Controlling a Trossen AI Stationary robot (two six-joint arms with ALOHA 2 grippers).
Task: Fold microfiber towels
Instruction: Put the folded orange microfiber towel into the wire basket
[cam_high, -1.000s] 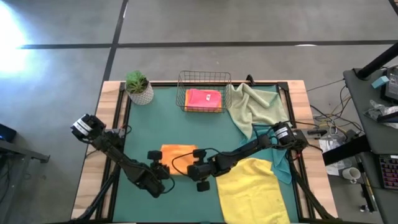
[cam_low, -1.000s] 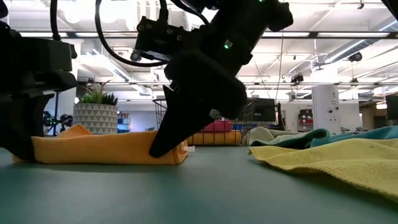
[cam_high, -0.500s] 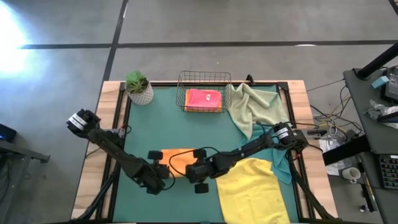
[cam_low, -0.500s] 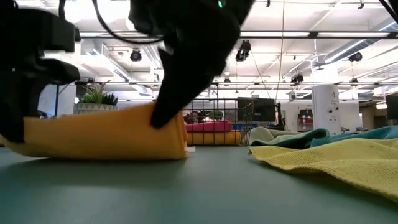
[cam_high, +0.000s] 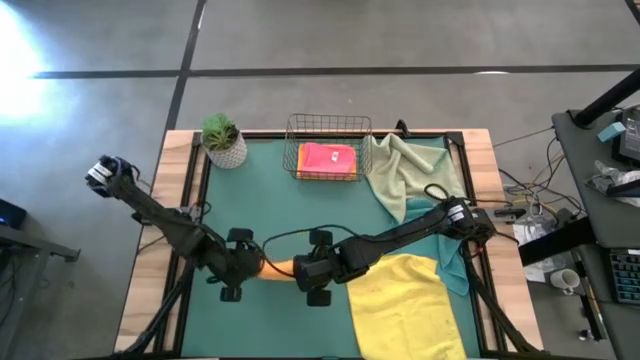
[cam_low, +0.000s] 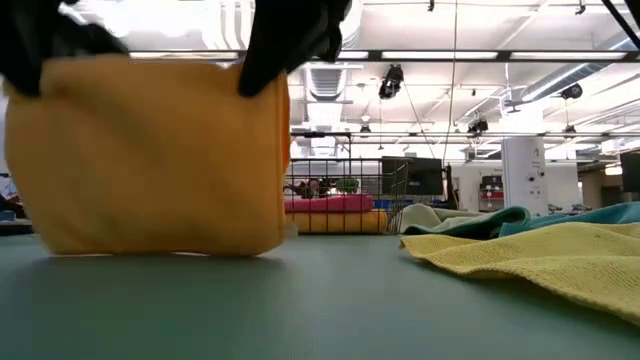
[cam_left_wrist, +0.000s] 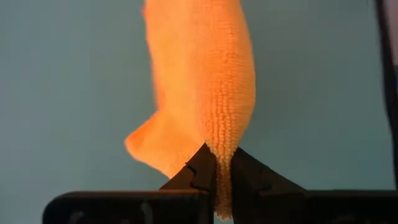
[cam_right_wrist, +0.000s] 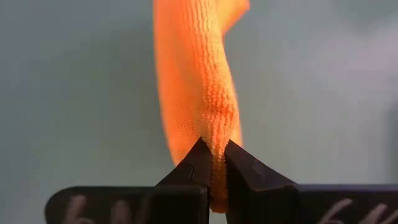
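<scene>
Near the table's (cam_high: 180, 150) front edge, in the high view, the left claw (cam_high: 250, 270) and the right claw (cam_high: 300, 270) each pinched an end of one orange towel (cam_high: 278, 268); one pink towel (cam_high: 327, 160) lay in the wire basket (cam_high: 328, 124), one sage towel (cam_high: 410, 170) and one yellow towel (cam_high: 405, 305) lay at the right, and one potted plant (cam_high: 222, 140) stood at the back left. In the low view the orange towel hung as a sheet, its lower edge on the mat. Both wrist views showed jaws clamped on orange cloth. No writing was readable.
</scene>
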